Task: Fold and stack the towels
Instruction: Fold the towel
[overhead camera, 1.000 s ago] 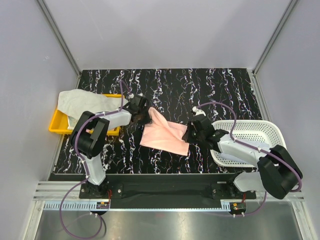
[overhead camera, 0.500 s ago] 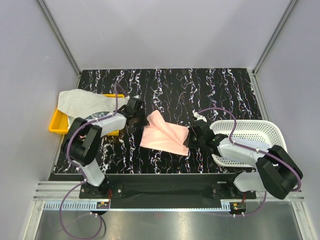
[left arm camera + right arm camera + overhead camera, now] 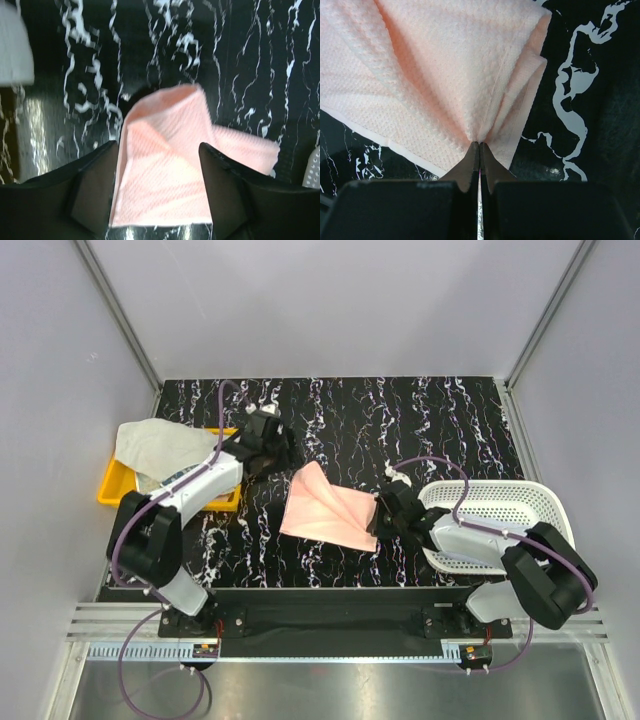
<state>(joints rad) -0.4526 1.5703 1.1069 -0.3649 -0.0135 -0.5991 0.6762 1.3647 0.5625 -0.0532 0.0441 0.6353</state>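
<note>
Right gripper (image 3: pixel 378 516): near right of centre, low at the table. Its fingers are pressed together on a gathered bit of the pink towel's right edge, and in the wrist view the cloth fans out from the tips.
Pink towel (image 3: pixel 330 508): lies on the table between the two arms, about mid-table. It is partly folded, with a raised ridge running toward its far left corner and layers bunched at the pinched right edge.
White basket (image 3: pixel 505 502): mesh plastic, on the right side of the table just right of the right gripper. The right arm lies across its near part.
Left gripper (image 3: pixel 266 445): far and left of the pink towel, apart from it. Its fingers (image 3: pixel 95 185) are spread wide with nothing clamped between them.
Yellow tray (image 3: pixel 112 492): at the left edge of the table.
Whitish towel (image 3: pixel 155 443): crumpled, draped over the far part of the yellow tray.
Table (image 3: pixel 420 410): black with white veining.
</note>
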